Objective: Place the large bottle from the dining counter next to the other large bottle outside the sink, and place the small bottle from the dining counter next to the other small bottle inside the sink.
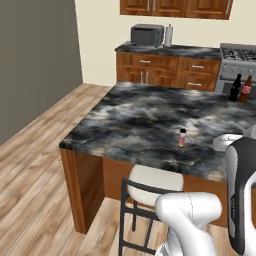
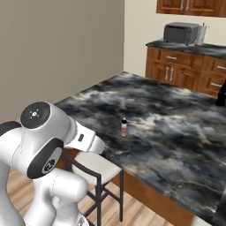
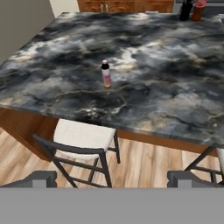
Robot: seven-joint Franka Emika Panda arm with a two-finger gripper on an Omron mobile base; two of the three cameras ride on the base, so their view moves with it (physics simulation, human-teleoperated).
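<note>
Small bottle from the dining counter (image 1: 182, 138), a tiny pinkish cylinder with a dark neck, stands upright near the front edge of the glossy black-and-white marbled dining counter (image 1: 135, 120). Toward two o'clock at the far edge, the slim-necked black large bottle (image 1: 235, 88) stands just beside the red-labelled brown one (image 1: 245, 89). Pincer (image 3: 112, 179) hangs spread wide above a cushioned stool (image 3: 83, 135), gripping nothing.

No readable text, numbers or brands anywhere. The red-labelled brown bottle (image 1: 245, 89) and the small bottle (image 3: 106, 75) carry labels too blurred to read.
</note>
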